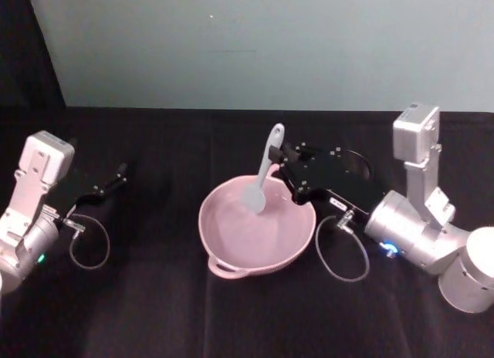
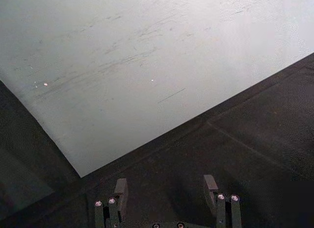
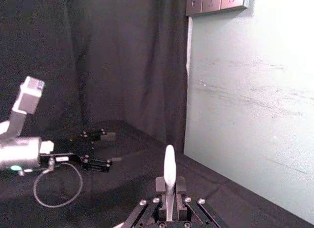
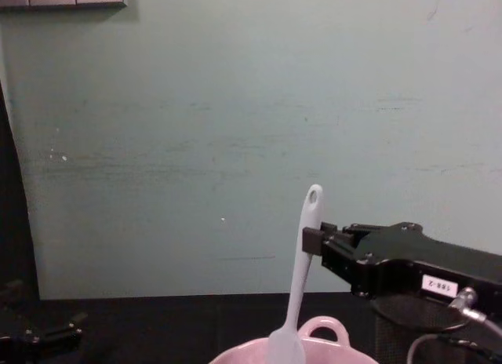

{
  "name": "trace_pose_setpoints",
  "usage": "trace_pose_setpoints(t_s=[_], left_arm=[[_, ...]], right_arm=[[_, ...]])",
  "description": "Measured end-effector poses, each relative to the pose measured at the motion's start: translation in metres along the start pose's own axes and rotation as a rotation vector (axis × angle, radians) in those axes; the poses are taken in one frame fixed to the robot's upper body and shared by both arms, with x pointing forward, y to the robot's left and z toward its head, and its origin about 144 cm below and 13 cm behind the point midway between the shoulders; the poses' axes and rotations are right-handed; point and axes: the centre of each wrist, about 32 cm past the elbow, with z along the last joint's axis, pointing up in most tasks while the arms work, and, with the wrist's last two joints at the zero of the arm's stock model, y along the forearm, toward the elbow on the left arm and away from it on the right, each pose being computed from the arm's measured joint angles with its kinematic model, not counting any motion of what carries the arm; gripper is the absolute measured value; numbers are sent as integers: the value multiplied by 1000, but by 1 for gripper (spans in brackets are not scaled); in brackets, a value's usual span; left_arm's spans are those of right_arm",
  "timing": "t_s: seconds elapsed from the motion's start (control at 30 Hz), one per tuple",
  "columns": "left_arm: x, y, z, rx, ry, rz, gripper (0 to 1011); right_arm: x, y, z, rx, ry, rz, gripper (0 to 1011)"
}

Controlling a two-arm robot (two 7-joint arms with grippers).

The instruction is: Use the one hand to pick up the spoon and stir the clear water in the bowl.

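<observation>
The pink bowl [image 1: 257, 228] is set near the front middle of the black counter [image 1: 154, 312]. Just behind its rim, the white spoon [image 1: 264, 173] is held by its upper handle in the closed right gripper [image 1: 279, 159], head lowered into the bowl. At the far left, the left gripper [image 1: 117, 177] is kept parked on the counter, fingers [image 2: 120, 191] spread and empty.

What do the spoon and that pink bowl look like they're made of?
The spoon, held near-upright by the right hand with its head in the bowl, looks like white plastic: thin, matte, one moulded piece with a hole at the handle tip. The bowl looks like glazed ceramic or glossy plastic; its smooth pale pink surface shines, which leaves it open.
</observation>
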Motion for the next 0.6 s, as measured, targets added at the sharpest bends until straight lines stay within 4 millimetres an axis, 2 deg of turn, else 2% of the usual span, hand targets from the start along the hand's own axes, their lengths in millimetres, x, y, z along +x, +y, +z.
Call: trace_pose_setpoints(t_s=[0.23, 0.6], left_arm=[[0, 0, 0, 0, 0, 0, 1011], [0, 0, 0, 0, 0, 0, 1011]], right_arm=[[2, 0, -6, -13, -47, -24, 123], [-6, -20, 0, -33, -1, 32, 123]])
